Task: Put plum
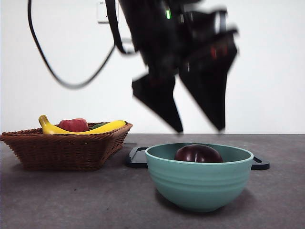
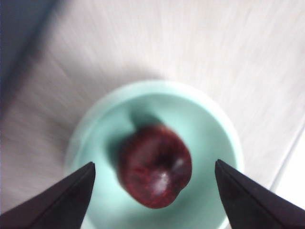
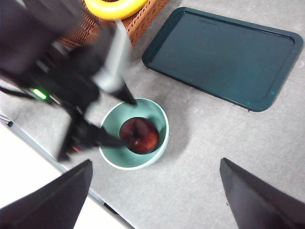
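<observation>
Black left gripper (image 1: 200,130) with two tapering, pointed jaws; above the jaws, a small green light glows, faint red markings show, and black cables loop aside.

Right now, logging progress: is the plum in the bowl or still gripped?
In the bowl. The plum rests inside the teal bowl, with the left gripper open above it, touching nothing.

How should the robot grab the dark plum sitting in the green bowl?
Probably from straight above, closing on the plum's round sides. It sits low in the bowl, whose wall blocks any sideways reach. The left gripper hangs open right over it, the plum below its jaws.
</observation>
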